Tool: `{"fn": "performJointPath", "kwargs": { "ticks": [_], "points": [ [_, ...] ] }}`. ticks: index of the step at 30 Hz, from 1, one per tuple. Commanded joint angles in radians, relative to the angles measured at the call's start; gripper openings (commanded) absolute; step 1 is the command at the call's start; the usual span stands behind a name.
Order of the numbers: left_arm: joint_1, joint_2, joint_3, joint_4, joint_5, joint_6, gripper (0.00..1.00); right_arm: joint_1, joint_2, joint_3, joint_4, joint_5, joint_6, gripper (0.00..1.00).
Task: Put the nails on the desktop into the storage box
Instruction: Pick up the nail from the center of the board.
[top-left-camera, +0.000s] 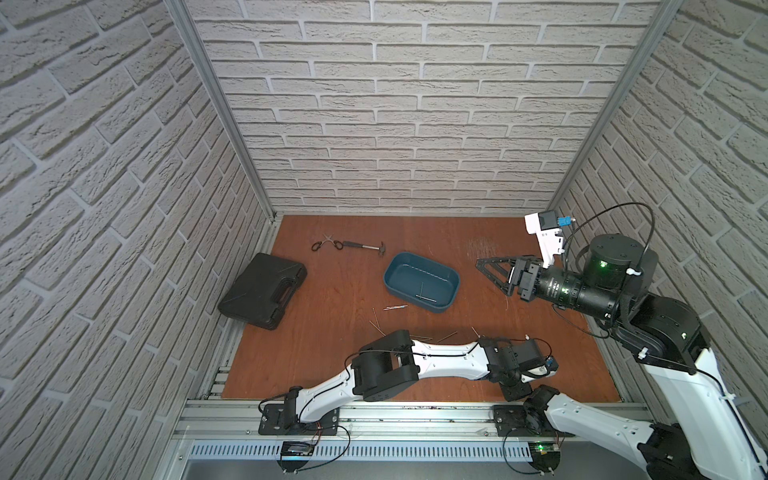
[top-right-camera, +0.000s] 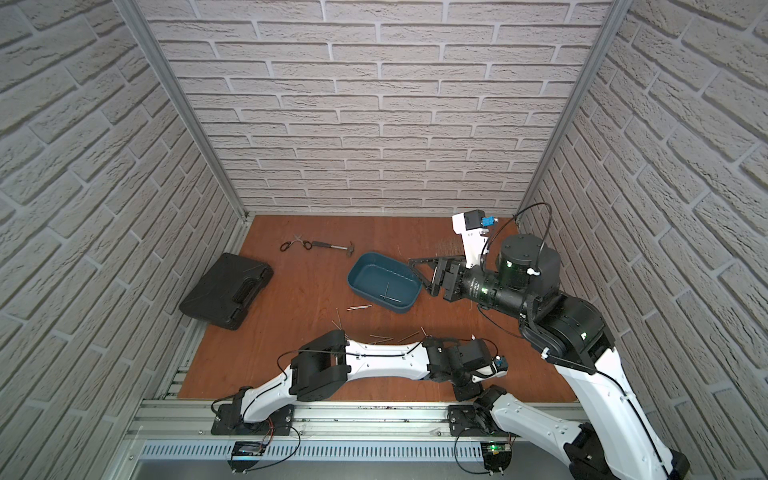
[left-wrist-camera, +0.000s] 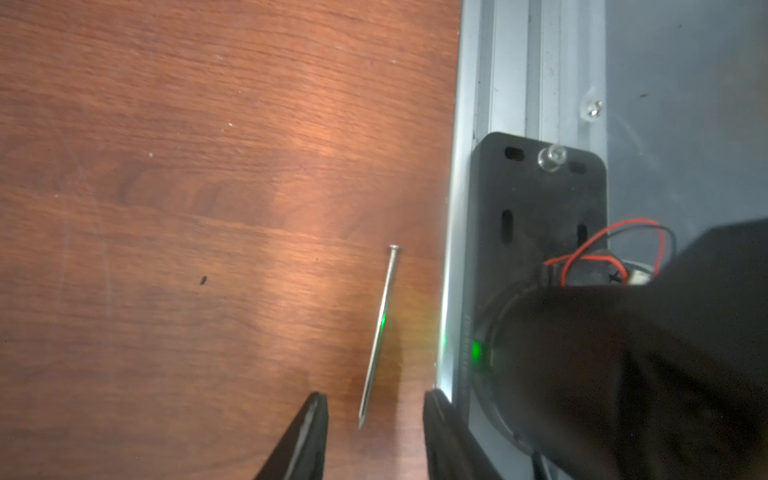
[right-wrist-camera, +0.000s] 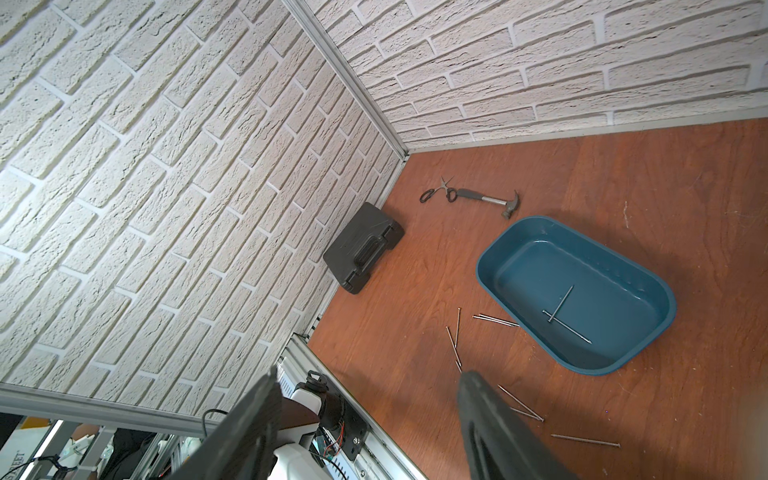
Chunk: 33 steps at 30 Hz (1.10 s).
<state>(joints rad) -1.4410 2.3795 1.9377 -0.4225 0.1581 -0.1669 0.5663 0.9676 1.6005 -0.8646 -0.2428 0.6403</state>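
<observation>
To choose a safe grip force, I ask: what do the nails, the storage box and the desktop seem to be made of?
Nails: probably steel, bare grey; thin shafts glint and reflect green light.
Storage box: likely plastic, teal, semi-gloss; moulded rounded corners, soft sheen.
Desktop: wood or wood-look laminate, reddish-brown; grain lines, pale scratches.

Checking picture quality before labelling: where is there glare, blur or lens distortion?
Left wrist view: soft overall, a pale glare band on the reddish-brown wood-grain desktop, green light tinting the thin silver nail. Right wrist view: sharp, but the right pincer's black fingers are blurred. Both top views: the pale brick walls look stretched toward the edges.
</observation>
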Motion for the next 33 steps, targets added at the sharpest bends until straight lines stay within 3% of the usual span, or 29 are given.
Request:
{"fn": "performJointPath", "kwargs": {
  "ticks": [1, 12, 18, 24, 33],
  "points": [
    [-0.006, 0.036, 0.03, 0.004, -0.015, 0.007, 0.4, -0.003, -0.01, 0.007, 0.033, -0.012, 0.009, 0.71],
    [-0.006, 0.089, 0.064, -0.015, 0.005, 0.006, 0.35, -0.003, -0.003, 0.029, 0.032, -0.015, 0.007, 0.71],
    [-0.006, 0.102, 0.06, -0.021, 0.007, 0.004, 0.21, -0.005, 0.003, 0.032, 0.034, -0.012, 0.007, 0.71],
    [0.006, 0.097, 0.027, -0.002, 0.006, -0.025, 0.0, -0.004, 0.003, 0.032, 0.033, -0.01, 0.007, 0.71],
    [0.054, 0.021, -0.122, 0.088, -0.027, -0.093, 0.0, -0.005, -0.004, 0.027, 0.027, -0.003, 0.004, 0.71]
  ]
}}
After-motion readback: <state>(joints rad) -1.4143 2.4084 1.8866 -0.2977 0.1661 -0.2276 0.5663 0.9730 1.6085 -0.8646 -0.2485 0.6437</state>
